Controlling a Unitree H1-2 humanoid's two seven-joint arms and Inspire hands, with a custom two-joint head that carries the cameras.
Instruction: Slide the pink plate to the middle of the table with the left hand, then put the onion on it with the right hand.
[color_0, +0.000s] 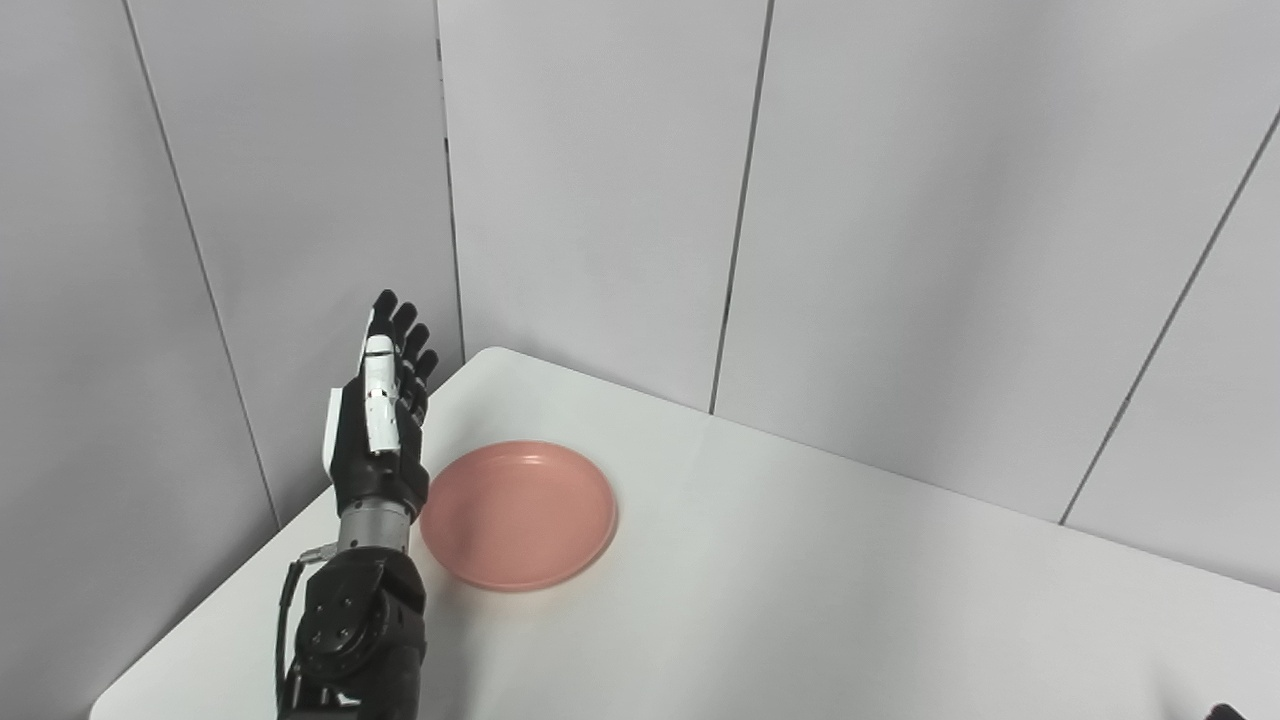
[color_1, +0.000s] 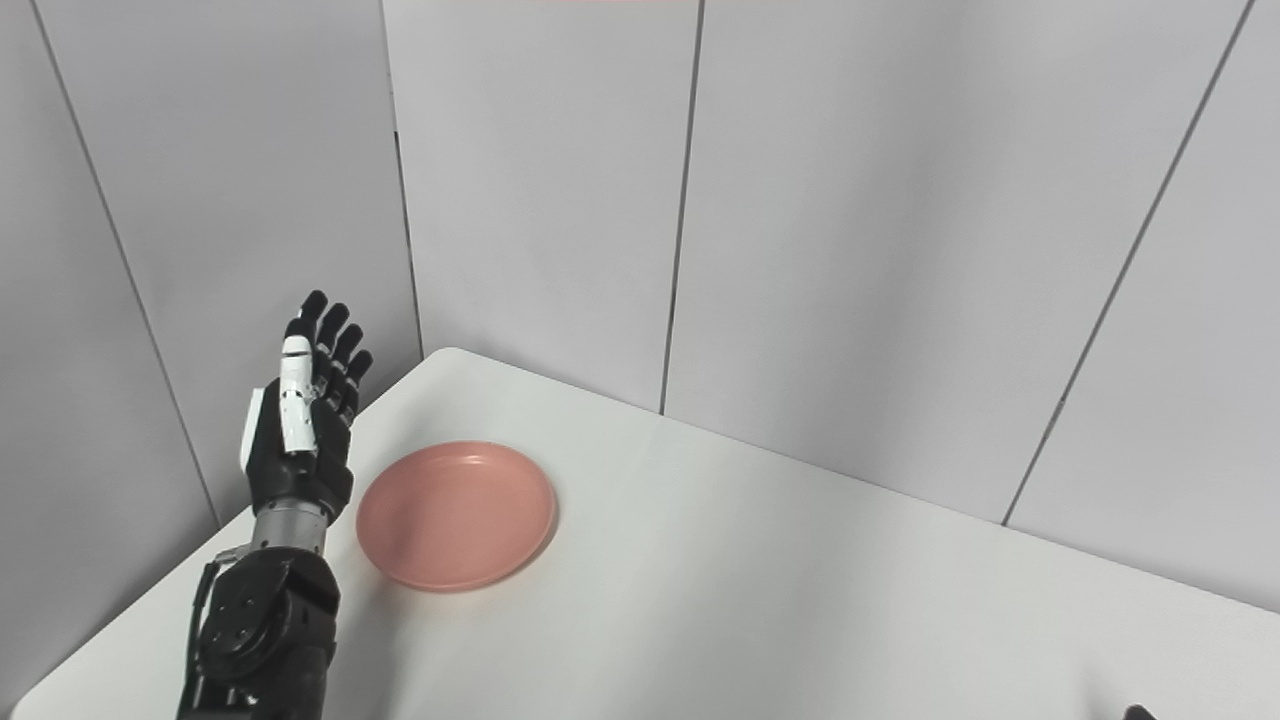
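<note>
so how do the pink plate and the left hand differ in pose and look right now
The pink plate lies flat on the white table; the left hand stands upright, fingers pointing up and straight. The plate is round and one plain colour; the hand is black with white panels. Both sit at the table's left side, beside each other.

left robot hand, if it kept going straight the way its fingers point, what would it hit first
Probably the grey wall panel behind the table's far left corner. The left robot hand points up and away, fingers straight, beside the pink plate, so it would miss that. Depth is unclear.
</note>
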